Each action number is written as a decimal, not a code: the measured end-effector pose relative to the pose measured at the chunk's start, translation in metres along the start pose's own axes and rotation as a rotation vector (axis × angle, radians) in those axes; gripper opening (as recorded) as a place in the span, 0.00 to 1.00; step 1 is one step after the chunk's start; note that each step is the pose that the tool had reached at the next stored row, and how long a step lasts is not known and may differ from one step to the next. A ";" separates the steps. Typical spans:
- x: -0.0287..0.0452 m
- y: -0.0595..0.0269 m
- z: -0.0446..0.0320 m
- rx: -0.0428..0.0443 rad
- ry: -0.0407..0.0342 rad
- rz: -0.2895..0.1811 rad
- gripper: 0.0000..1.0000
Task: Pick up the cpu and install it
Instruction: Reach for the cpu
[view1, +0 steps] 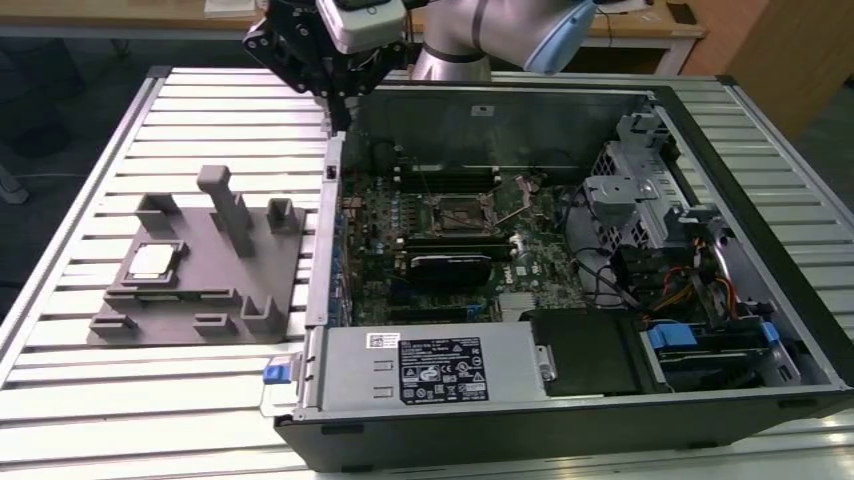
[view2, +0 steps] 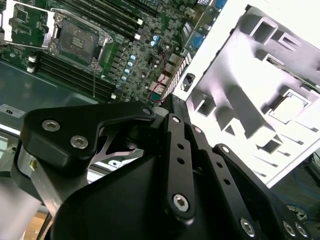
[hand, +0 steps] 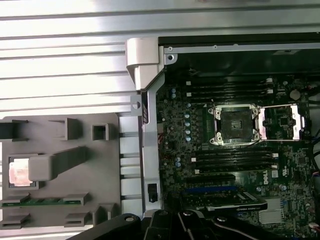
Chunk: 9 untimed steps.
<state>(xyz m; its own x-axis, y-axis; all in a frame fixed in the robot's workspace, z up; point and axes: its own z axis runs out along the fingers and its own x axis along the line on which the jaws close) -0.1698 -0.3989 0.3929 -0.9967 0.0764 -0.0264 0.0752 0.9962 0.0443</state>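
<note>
End effector (view1: 334, 95) apparently far from cpu (view1: 151, 262).

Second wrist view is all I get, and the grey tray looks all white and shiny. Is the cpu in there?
Observer: Yes. In the exterior view the cpu lies flat in a pocket of the grey tray, which sits on the exterior view's left of the computer case.
Operator: Is the gripper close to it?
Observer: No. In the exterior view the gripper hangs over the far corner of the computer case on the tray's side, well apart from the cpu.
</note>
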 end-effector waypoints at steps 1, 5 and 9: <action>0.0007 -0.0001 0.0000 0.0000 0.0000 0.000 0.11; 0.0036 -0.0003 0.0000 0.0000 0.0000 0.000 0.11; 0.0058 -0.0004 0.0000 0.0000 0.0000 0.000 0.11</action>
<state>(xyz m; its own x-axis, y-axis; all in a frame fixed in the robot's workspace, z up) -0.1757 -0.3989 0.3928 -0.9967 0.0764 -0.0264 0.0752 0.9962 0.0443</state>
